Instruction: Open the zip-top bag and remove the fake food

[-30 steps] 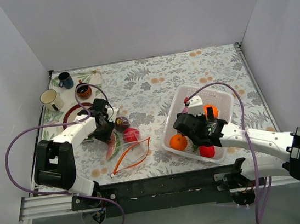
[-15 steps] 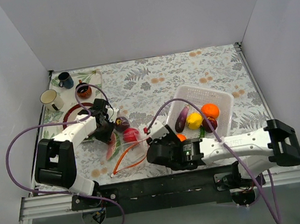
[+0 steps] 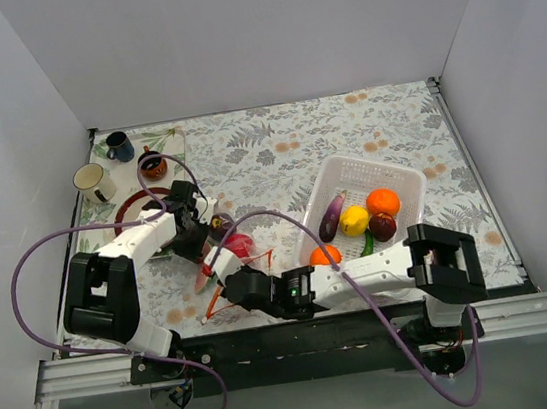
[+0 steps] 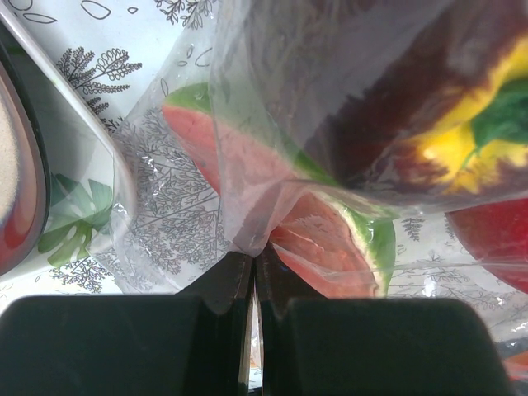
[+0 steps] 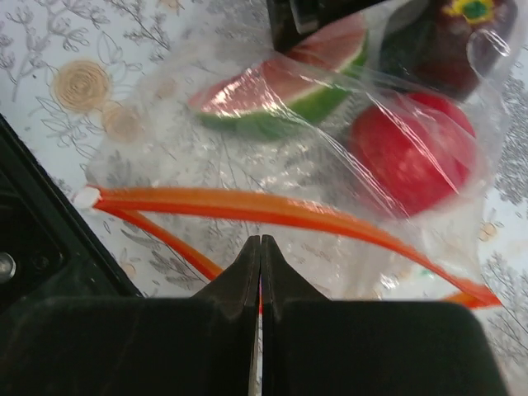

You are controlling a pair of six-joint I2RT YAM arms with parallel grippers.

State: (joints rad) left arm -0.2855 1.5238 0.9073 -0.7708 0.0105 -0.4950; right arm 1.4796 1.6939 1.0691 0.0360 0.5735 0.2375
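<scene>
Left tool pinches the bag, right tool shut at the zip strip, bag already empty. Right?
Not empty: the right wrist view shows the zip-top bag holding a watermelon slice, a red piece and a dark fruit. The rest holds.

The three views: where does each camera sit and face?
Top external: above and behind, looking down on the table; left arm, right arm show.
Left wrist: on the left arm, facing the zip-top bag; left gripper shows, shut.
Right wrist: facing the bag's zip strip; right gripper shows, shut.
Wrist views share the watermelon slice.
</scene>
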